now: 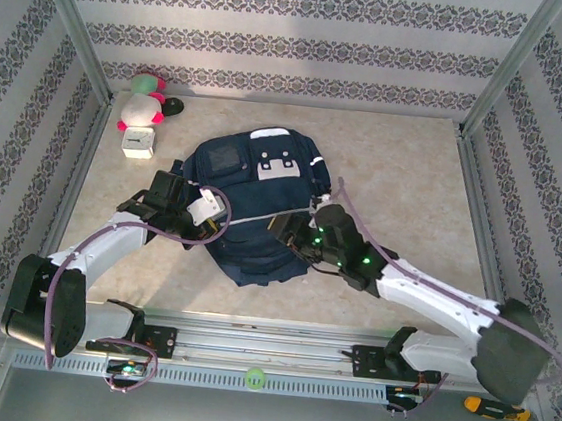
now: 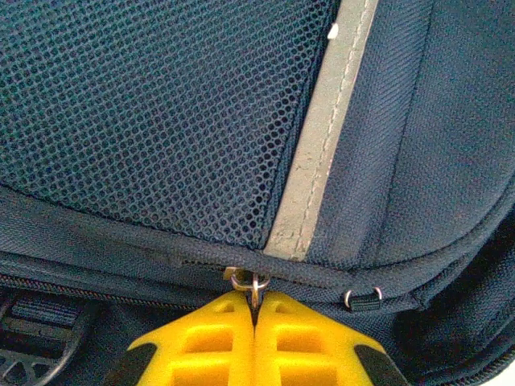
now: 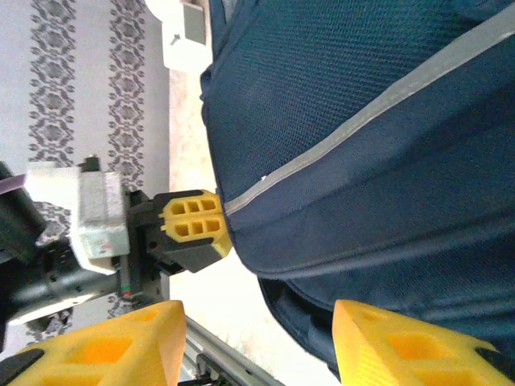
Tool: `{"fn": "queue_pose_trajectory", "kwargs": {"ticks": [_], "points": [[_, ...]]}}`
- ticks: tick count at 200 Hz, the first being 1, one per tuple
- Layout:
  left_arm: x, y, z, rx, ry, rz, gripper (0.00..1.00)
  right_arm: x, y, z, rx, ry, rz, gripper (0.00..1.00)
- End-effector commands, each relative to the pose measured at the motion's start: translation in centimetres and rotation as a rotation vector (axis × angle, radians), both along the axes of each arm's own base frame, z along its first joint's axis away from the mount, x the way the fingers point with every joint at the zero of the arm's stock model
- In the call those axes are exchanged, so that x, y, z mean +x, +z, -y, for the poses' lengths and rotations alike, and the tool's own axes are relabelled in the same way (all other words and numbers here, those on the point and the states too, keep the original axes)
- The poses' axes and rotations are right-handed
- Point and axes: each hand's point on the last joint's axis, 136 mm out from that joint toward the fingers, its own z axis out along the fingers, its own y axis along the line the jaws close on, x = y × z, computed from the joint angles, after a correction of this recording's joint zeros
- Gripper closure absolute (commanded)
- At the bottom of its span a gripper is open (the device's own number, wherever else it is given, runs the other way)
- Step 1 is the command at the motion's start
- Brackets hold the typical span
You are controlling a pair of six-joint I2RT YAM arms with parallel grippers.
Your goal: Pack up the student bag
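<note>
Currently the student bag is lying flat in the middle of the table, between the two arms, with its front pocket facing up. The left gripper is pinching the small metal zipper pull at the bag's edge. Its yellow fingers are pressing together on the ring, just below the point where the pale stripe is meeting the seam beside a mesh panel. The right gripper is hovering over the other side of the bag with its fingers standing apart, closing on nothing I can make out.

By my reading, the step in hand is working the zipper, though I cannot tell whether the compartment is being opened or shut. The next move is probably calling for the left arm to draw the pull along the curved track while the right gripper is bracing the fabric so the bag is not sliding along with it.

A plush toy and a small white cube are sitting near the far left corner, well apart from the bag.

No brand or label is showing readable writing. A light grey patch is carrying dark marks too small to read.
</note>
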Motion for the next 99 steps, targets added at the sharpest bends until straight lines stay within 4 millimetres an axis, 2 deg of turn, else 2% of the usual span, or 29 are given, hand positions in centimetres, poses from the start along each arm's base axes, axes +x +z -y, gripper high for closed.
{"fn": "queue_pose_trajectory", "kwargs": {"ticks": [1,55,81,99], "points": [[0.2,0.8,1.0,-0.043,-0.020,0.033,1.00,0.4,1.0,-3.0,0.068,0.061,0.009,0.49],[0.4,1.2,1.1,-0.057,-0.015,0.040,1.00,1.1,-2.3,-4.8,0.035,0.068,-0.035,0.52],[0.4,1.2,1.2,-0.062,-0.011,0.039,1.00,1.0,-2.5,-4.9,0.038,0.069,-0.037,0.52],[0.5,1.2,1.1,-0.064,0.000,0.039,1.00,0.6,-2.2,-4.0,0.018,0.061,-0.030,0.49]]}}
